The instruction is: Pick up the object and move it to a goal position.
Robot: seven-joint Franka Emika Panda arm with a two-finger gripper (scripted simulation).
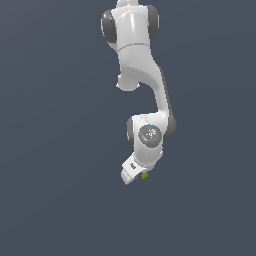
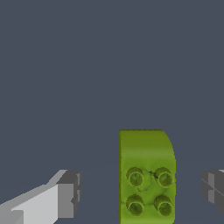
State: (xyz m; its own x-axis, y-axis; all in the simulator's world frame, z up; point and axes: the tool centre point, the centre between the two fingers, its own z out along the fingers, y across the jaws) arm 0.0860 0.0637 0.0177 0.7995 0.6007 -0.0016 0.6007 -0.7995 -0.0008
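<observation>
The small lime-green studded plastic block (image 2: 147, 175), probably light, rigid and slick, sits low in the frame between the white gripper's (image 2: 140, 192) wide-spread, empty grey fingers (image 2: 70, 192), so its flat sides look best to pinch.

Cut-offs and blind spots from my station

In the wrist view, the picture's edge crops the green studded brick (image 2: 147, 175) between my jaws and both fingers (image 2: 213, 189); in the exterior view the brick (image 1: 145, 175) is too small to make out.

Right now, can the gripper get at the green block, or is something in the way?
Probably yes. The gripper is open, the green block lies between its fingers with gaps on both sides, and nothing else is near.
</observation>
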